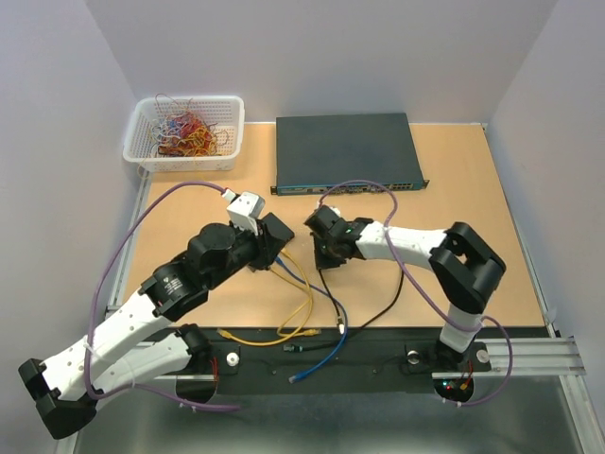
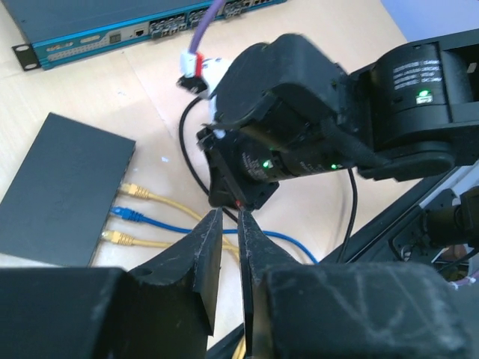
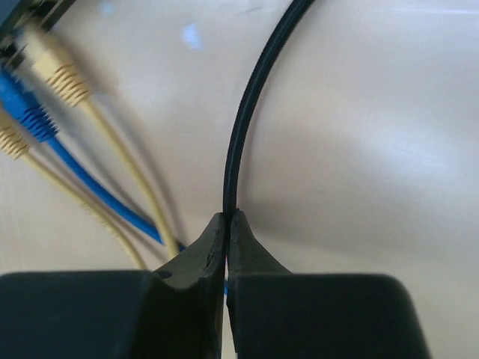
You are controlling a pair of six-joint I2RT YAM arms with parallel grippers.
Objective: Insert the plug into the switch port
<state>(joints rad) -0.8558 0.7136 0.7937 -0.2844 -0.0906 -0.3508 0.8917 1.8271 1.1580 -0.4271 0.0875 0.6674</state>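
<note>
Grasping stage: I'm pinching black cable (image 3: 247,112) in right claw (image 3: 227,217); left claw (image 2: 228,213) narrow, hold unclear. Next likely needing plug aligning with switch port (image 2: 127,170).

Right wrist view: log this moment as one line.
right gripper: shut on black cable | small black switch: two yellow plugs and one blue plug in ports

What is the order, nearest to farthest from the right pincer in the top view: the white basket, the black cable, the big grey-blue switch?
1. Black cable: clamped in the right pincer itself.
2. Big grey-blue switch: just beyond it, at the back middle.
3. White basket: back-left corner, clearly farthest.
</note>
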